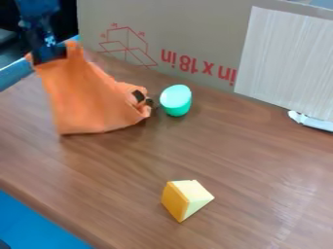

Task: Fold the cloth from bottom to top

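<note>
At the upper left, the black gripper [49,54] is above the wooden table, shut on the upper edge of the orange cloth [91,99]. The cloth hangs down from it, spread out like a curtain, and its lower edge reaches the tabletop. Folds bunch up on the cloth's right side, beside a small dark object [138,96] that is partly covered. The cloth hides the fingertips.
A green cup-like object [175,100] stands just right of the cloth. A yellow and cream wedge [185,198] lies near the front of the table [253,160]. Behind, a cardboard box [195,29] and a white panel [289,58] wall off the back, with a white item [311,121] at the right.
</note>
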{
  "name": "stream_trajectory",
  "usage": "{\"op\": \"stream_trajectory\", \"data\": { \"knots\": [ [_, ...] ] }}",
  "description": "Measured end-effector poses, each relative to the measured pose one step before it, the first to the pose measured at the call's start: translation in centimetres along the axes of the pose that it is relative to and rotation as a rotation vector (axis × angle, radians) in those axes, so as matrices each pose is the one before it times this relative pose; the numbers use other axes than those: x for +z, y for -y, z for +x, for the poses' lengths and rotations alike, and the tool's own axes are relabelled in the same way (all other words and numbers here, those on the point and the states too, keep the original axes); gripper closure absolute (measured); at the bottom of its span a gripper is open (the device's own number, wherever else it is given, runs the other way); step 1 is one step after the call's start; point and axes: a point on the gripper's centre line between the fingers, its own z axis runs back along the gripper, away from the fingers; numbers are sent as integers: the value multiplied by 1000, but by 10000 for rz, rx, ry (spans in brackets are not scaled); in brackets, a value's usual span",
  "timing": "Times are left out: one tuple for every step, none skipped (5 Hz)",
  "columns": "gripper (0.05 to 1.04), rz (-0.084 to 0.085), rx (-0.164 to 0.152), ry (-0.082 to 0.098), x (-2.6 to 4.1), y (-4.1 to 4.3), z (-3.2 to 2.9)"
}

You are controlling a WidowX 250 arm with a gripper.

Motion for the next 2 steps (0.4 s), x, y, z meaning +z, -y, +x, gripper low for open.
{"op": "stream_trajectory", "data": {
  "knots": [
    [1002, -98, 231, -64, -251, -1648, 731],
    [1002, -18, 153, -53, -301, 419, 465]
  ]
}}
